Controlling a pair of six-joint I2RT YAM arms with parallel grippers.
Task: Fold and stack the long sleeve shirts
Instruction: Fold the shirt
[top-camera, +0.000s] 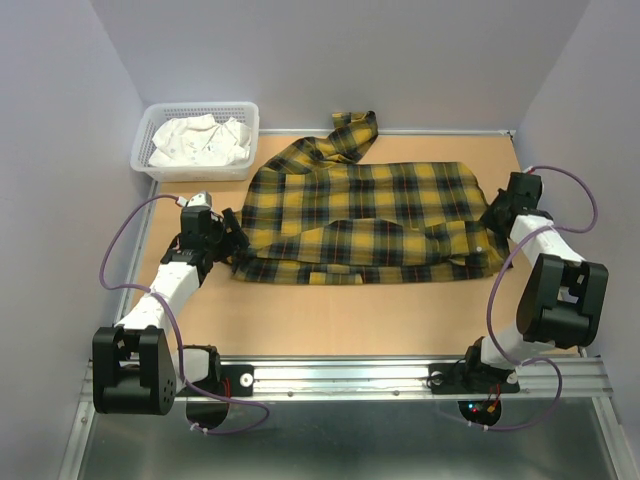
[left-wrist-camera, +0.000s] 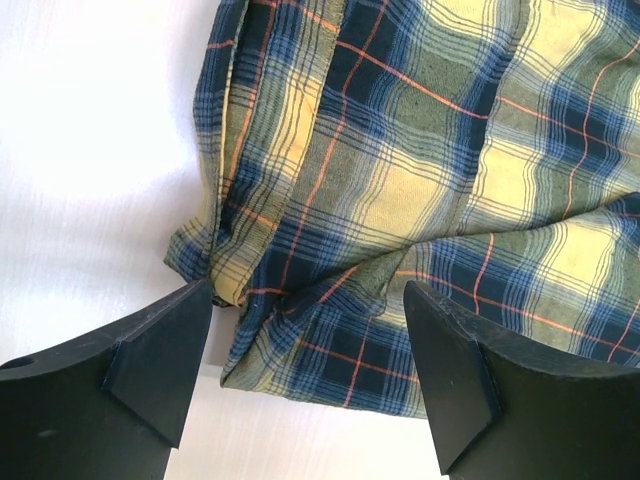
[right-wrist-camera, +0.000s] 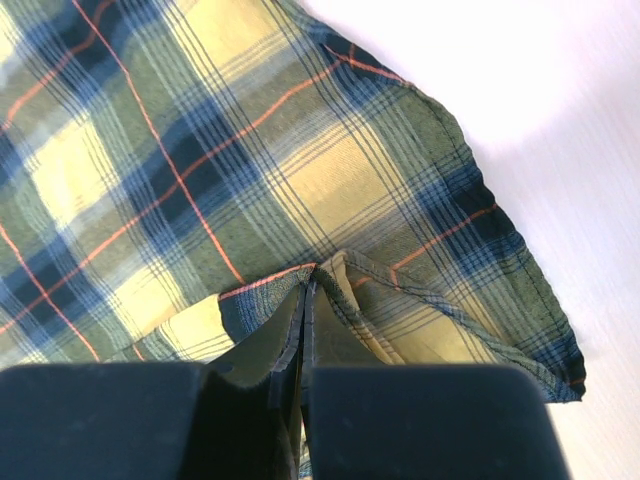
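– Shirt (top-camera: 370, 215) is lying spread flat on the table (top-camera: 330, 320), stretching from one pincer across to the other.
– Which step is going on?
– Seemingly the first fold. The right pincer (right-wrist-camera: 305, 300) is clenching a pleat of the cloth right at its tips. The left pincer (left-wrist-camera: 310, 340) is hanging released, jaws straddling the bunched edge just ahead of it.
– And the next move?
– Probably the right one is needing to open and let go, then both are moving in over the shirt.
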